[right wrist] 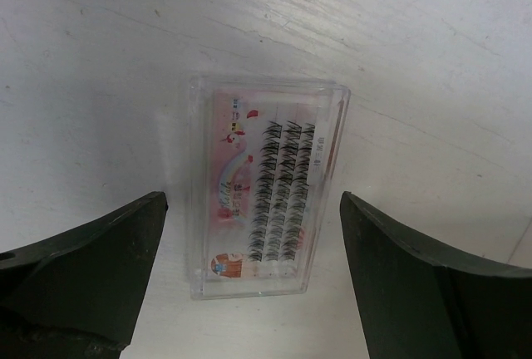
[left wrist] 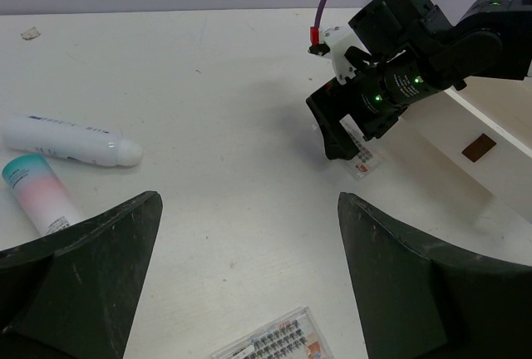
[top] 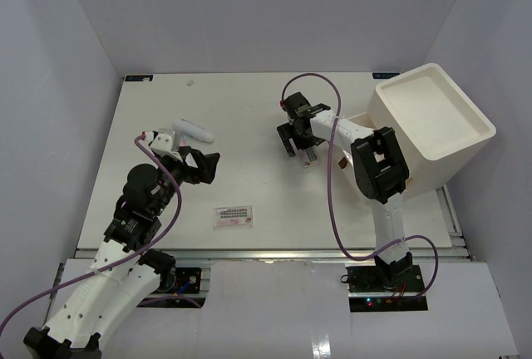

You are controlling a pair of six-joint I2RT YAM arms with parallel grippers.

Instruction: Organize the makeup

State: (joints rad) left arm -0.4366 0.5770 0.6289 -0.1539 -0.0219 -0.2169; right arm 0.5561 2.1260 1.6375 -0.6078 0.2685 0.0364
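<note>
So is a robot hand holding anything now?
No, nothing is held. The right gripper has open fingers over the clear packet, not gripping it. The left gripper is open and empty.

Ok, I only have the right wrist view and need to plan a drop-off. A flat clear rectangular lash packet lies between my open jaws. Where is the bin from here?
Observer: The big white rectangular bin stands to the right of that clear lash packet, on the table's right side.
Operator: Is any other makeup out on the table?
Observer: A second clear rectangular packet lies near the front edge, between the two arms.
Operator: Any tubes?
Observer: A white tube and a pink teal-capped tube lie close together on the left, by the left arm's open jaws.
</note>
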